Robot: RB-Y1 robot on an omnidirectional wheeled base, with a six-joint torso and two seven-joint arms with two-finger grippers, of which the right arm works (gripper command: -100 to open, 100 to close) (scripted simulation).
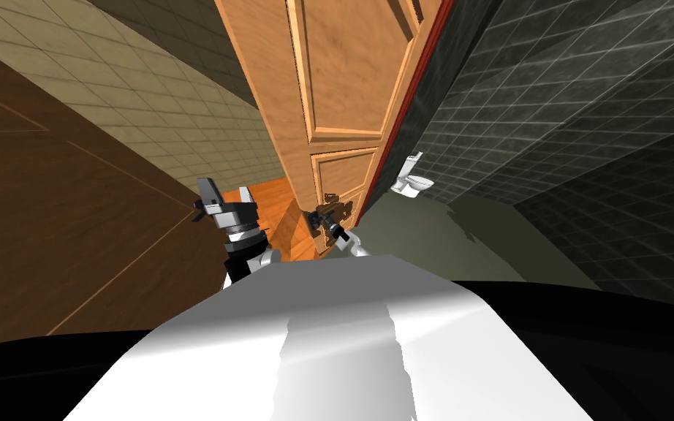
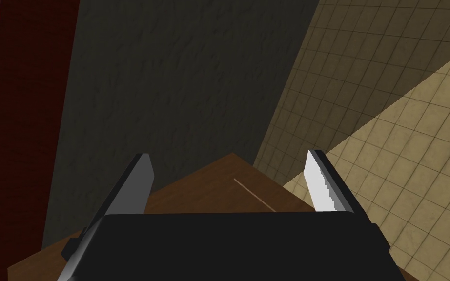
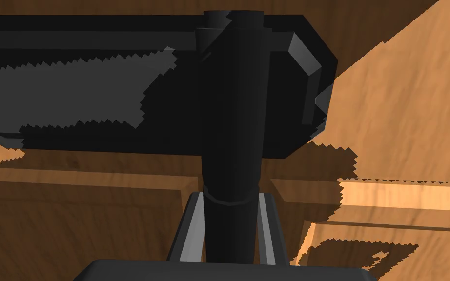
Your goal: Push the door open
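A panelled orange wooden door [image 1: 343,88] stands ajar ahead of me, its hinged edge beside a dark red frame [image 1: 409,102]. My right gripper [image 1: 326,217] is at the door's dark handle [image 1: 328,199]. In the right wrist view the black lever handle [image 3: 231,127] runs between the two fingers [image 3: 192,229], which press its sides, and the black handle plate [image 3: 121,83] lies against the door's wood [image 3: 414,97]. My left gripper [image 1: 227,194] is raised left of the door, open with nothing between its fingers [image 2: 319,183].
A brown wooden surface [image 1: 50,219] fills the left, with a beige tiled wall [image 1: 145,95] behind it. Past the door's edge is a room of dark tiled walls [image 1: 584,124], holding a white toilet [image 1: 410,179] on a grey-green floor [image 1: 430,234].
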